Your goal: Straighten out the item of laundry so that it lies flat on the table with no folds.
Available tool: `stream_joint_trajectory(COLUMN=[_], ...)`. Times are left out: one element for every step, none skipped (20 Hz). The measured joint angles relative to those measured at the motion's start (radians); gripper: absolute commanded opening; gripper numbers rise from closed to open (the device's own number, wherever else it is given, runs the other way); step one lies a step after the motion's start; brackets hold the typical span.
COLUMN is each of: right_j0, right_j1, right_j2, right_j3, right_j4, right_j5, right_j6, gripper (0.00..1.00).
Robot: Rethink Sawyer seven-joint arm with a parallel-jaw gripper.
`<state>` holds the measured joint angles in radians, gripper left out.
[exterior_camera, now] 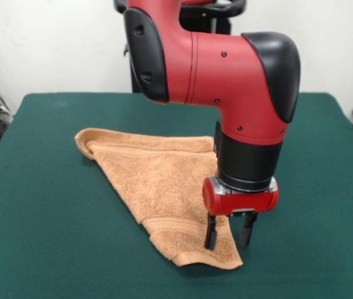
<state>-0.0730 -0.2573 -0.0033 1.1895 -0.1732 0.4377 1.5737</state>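
A: Gripper state?
B: Black fingers parted, holding nothing; one touches the folded orange-tan terry towel near its front corner.
A: Towel position?
B: Mid dark green felt table, triangular. Red-black arm hides one edge.

Lab: pedestal robot arm, green table, bare wall.

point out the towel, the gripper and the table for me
towel (pixel 158 177), front view, middle of the folded terry cloth
gripper (pixel 229 235), front view, midway between the two black fingers
table (pixel 45 224), front view, bare green top beside the towel
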Motion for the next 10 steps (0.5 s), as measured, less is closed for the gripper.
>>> stream_joint_trajectory(right_j0=[0.000,0.002,0.005,0.006,0.007,0.010,0.014,0.016,0.021,0.025], right_j1=[0.001,0.001,0.003,0.004,0.004,0.005,0.007,0.008,0.010,0.011], right_j2=[0.000,-0.002,-0.005,-0.006,-0.007,-0.011,-0.015,-0.018,-0.023,-0.028], right_j3=[-0.002,-0.006,-0.008,-0.009,-0.010,-0.013,-0.016,-0.018,-0.021,-0.024], right_j4=[0.000,0.000,0.000,0.000,0.000,0.000,0.000,0.000,-0.001,-0.001], right_j5=[0.001,0.001,0.001,0.001,0.001,0.001,0.001,0.001,0.001,0.001], right_j6=[0.000,0.000,0.000,0.000,0.000,0.000,0.000,0.000,0.000,0.000], gripper=[1.00,1.00,1.00,1.00,1.00,1.00,1.00,1.00,1.00,1.00])
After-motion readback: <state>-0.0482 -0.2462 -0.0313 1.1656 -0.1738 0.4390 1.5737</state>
